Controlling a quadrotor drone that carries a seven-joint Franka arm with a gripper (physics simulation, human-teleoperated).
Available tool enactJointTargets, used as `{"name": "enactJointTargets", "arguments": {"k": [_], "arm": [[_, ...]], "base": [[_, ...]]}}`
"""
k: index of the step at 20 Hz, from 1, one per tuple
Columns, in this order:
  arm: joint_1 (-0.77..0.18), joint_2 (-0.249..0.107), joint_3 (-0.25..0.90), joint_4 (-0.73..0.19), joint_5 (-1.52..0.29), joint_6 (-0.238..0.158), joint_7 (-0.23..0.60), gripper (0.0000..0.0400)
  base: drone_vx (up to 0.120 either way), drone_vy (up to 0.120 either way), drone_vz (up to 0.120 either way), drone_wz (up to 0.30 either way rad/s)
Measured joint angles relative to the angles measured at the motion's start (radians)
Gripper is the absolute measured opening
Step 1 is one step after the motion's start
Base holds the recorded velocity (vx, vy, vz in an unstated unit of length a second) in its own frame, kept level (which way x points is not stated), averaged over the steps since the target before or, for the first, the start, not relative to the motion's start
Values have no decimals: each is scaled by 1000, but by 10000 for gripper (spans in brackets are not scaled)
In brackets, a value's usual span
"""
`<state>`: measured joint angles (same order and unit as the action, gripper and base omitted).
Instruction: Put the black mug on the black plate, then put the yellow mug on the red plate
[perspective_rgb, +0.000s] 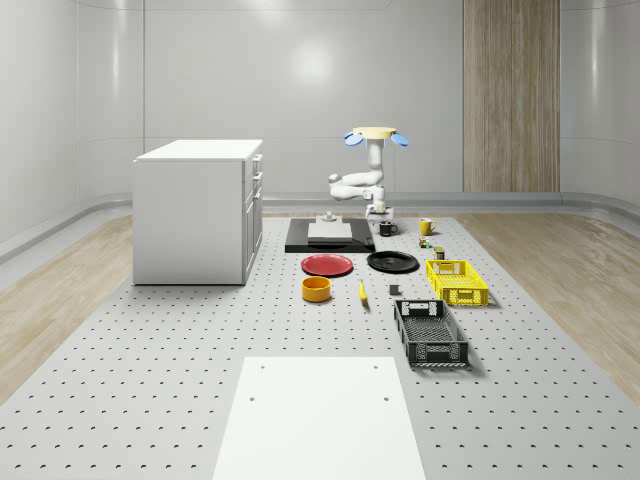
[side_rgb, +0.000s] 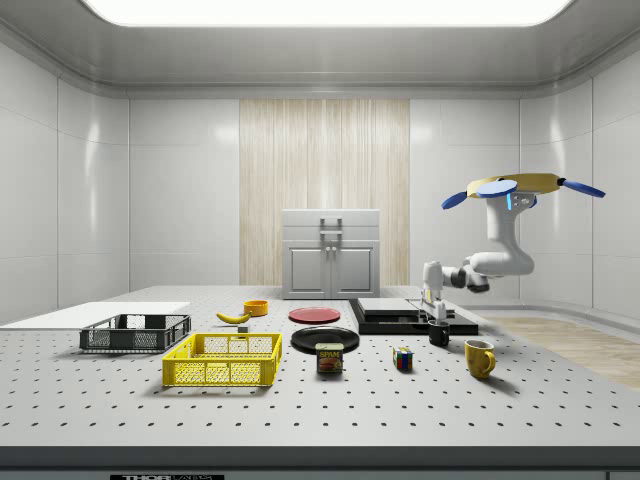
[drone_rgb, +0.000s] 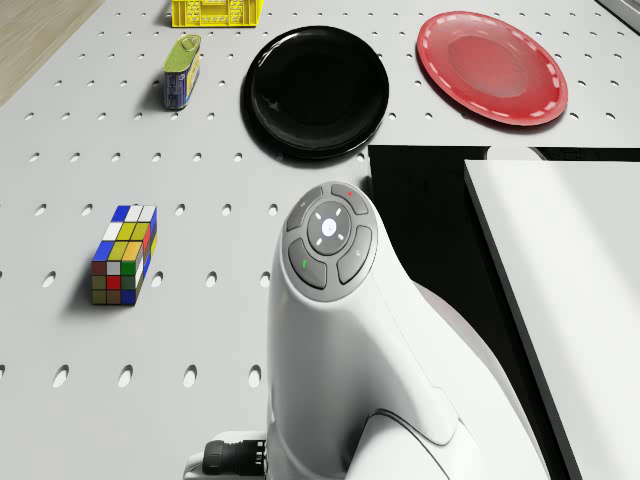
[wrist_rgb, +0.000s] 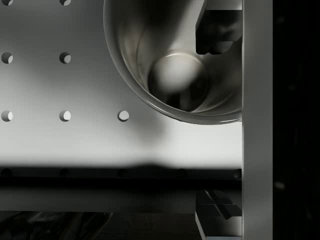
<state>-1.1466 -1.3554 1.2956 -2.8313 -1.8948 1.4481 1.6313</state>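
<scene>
White walls and a wood panel stand behind the big gray table (perspective_rgb: 150, 340) full of holes. The drone (side_rgb: 527, 186) hovers over the table's far end, by the black slab (perspective_rgb: 300, 238). Its gripper (side_rgb: 435, 320) hangs right over the black mug (side_rgb: 439, 335), and 1 finger (wrist_rgb: 217, 32) dips inside the mug. I cannot tell if the fingers pinch it. The black plate (perspective_rgb: 392, 262), red plate (perspective_rgb: 327, 265) and yellow mug (side_rgb: 479, 358) sit near.

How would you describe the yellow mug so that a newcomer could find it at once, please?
Start at the white cabinet, then look toward the side view's right, past the black plate. The yellow mug stands alone there, upright; the black mug is its darker neighbour.
</scene>
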Motion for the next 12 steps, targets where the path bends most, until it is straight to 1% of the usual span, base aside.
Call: {"name": "enactJointTargets", "arguments": {"k": [12], "arm": [[-20, -31, -3, 3, 6, 32, 18, 400]], "base": [[0, 0, 0, 0]]}}
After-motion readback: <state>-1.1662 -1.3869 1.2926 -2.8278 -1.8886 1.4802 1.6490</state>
